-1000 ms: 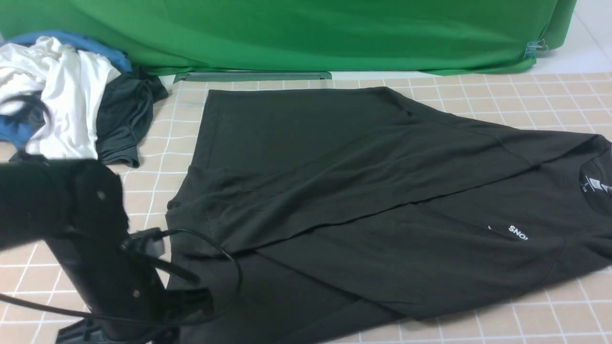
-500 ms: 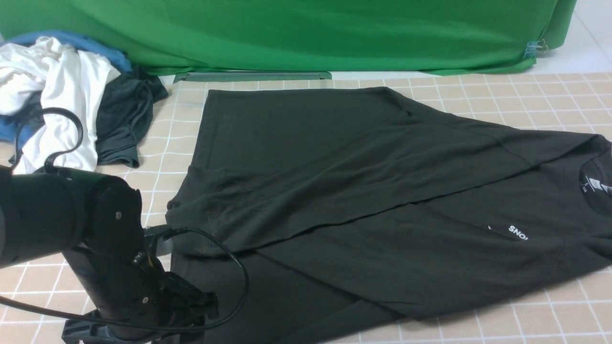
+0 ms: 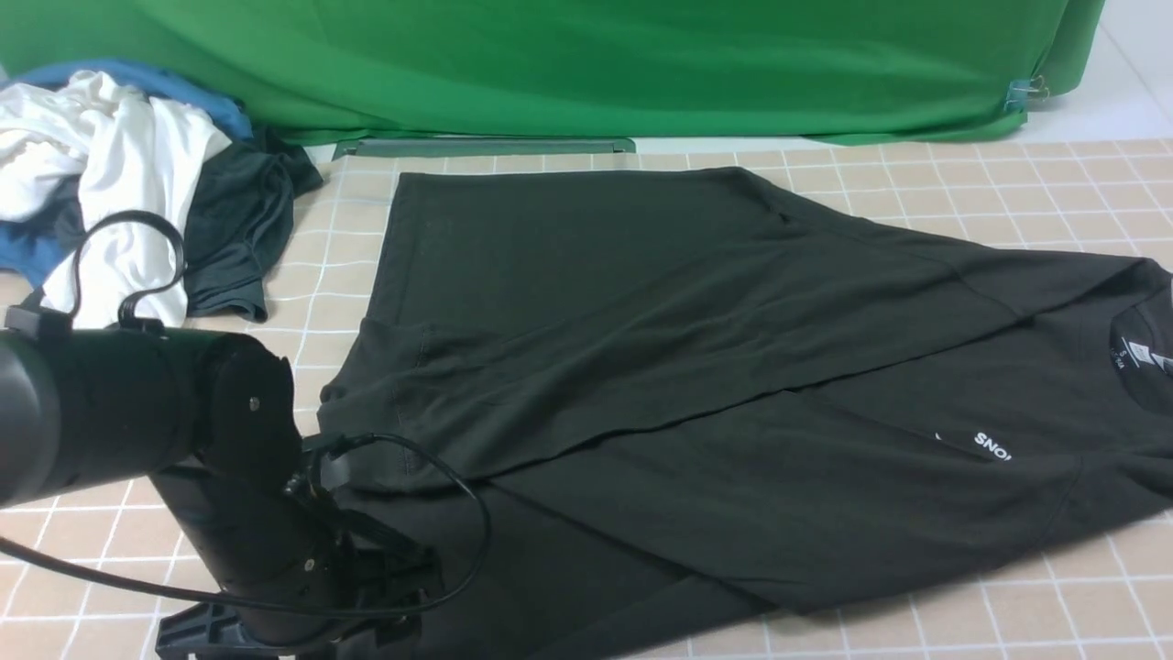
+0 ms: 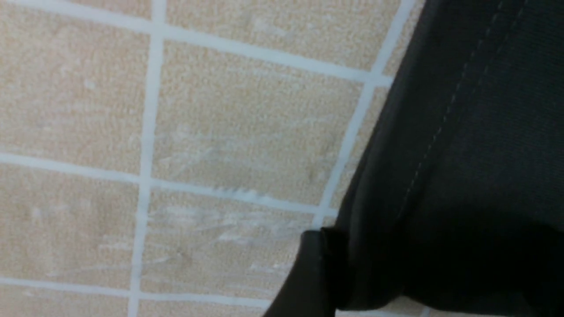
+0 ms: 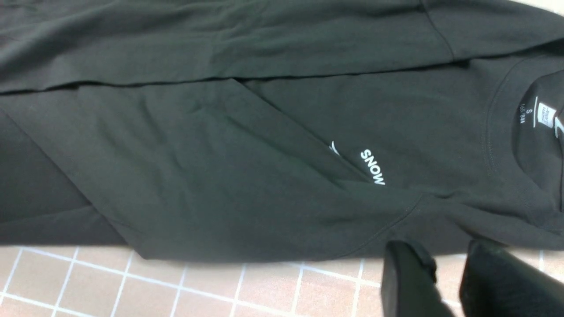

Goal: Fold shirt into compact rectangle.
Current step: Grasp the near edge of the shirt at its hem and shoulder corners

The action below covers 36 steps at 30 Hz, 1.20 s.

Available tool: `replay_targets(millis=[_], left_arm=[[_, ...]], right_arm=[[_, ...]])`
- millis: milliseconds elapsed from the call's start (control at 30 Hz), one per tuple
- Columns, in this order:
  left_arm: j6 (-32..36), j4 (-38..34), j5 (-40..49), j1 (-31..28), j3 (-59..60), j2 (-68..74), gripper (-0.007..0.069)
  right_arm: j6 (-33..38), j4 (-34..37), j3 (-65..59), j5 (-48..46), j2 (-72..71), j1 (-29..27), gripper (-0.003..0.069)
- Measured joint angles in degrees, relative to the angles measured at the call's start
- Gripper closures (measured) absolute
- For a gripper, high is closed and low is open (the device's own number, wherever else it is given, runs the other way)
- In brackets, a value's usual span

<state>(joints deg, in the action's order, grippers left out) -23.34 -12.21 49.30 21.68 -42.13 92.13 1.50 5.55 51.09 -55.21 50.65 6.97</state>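
Note:
The black shirt (image 3: 696, 367) lies across the tiled table, its far side folded over the middle, collar and neck label (image 3: 1141, 353) at the right. The white "SNO" print (image 3: 992, 446) peeks out from a fold. My left gripper (image 3: 399, 587) sits low at the shirt's near-left hem. In the left wrist view the stitched hem (image 4: 440, 132) runs in between its spread fingers (image 4: 308, 273), so the left gripper (image 4: 365, 264) looks open around it. My right gripper (image 5: 449, 264) is open over bare tile beside the shirt's (image 5: 220, 154) near edge, below the print (image 5: 372, 167). It is outside the front view.
A pile of white (image 3: 119, 183), blue (image 3: 137, 78) and dark grey (image 3: 238, 229) clothes lies at the far left. A green backdrop (image 3: 586, 64) closes the far edge. The left arm's cable (image 3: 463, 522) loops over the shirt's corner.
My left arm has swung right and down towards the shirt's near-left hem corner. The shirt has not visibly moved.

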Motion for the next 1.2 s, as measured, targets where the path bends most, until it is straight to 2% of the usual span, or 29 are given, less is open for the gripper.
replay_targets(millis=[100,267,300,333,367,433,600,767,867,900,933,1000,1200], left_arm=[[0.81,0.36,0.27,0.00,0.00,0.07,0.0104],[1.15,1.67,0.72,-0.05,0.00,0.11,0.0386],[1.22,1.67,0.65,-0.05,0.00,0.18,0.0424],[1.44,1.43,0.36,-0.05,0.00,0.18,0.0508],[1.60,1.43,0.35,-0.05,-0.02,0.18,0.0517],[2.81,1.26,0.56,-0.05,-0.57,0.18,0.0583],[3.15,1.92,0.71,-0.05,-1.05,-0.17,0.0594],[3.15,1.91,-4.83,0.01,-1.11,-1.85,0.0594],[3.33,1.91,-4.72,0.01,-1.16,-2.17,0.0594],[3.38,1.91,-4.71,0.01,-1.16,-2.17,0.0594],[3.50,1.97,-4.06,0.01,-1.16,-2.23,0.0594],[3.58,2.29,-3.54,0.01,-1.16,-2.34,0.0594],[3.20,4.29,-1.60,0.01,-1.16,-2.47,0.0594]], right_arm=[[0.00,0.00,-0.05,0.17,0.00,0.00,0.0449],[0.00,0.00,-0.05,0.29,0.00,0.00,0.0449],[0.00,0.00,-0.05,0.16,0.00,0.00,0.0449],[0.00,0.00,-0.05,-0.21,0.00,0.00,0.0449],[0.00,0.00,-0.05,-0.22,0.00,0.00,0.0449],[0.00,0.00,-0.81,-1.05,0.00,0.00,0.0443],[0.00,0.00,-4.65,-1.41,0.22,0.00,0.0413],[0.00,-0.36,-9.47,-0.34,2.91,0.00,0.0343],[0.00,-1.00,-12.64,0.92,7.13,0.00,0.0198],[0.00,-1.00,-12.77,0.99,7.73,0.00,0.0189],[0.00,-1.07,-13.60,1.32,10.31,0.00,0.0114],[-0.22,-1.12,-13.75,2.22,13.06,0.00,0.0069],[-0.87,-1.28,-12.40,6.50,22.13,0.00,0.0046]])
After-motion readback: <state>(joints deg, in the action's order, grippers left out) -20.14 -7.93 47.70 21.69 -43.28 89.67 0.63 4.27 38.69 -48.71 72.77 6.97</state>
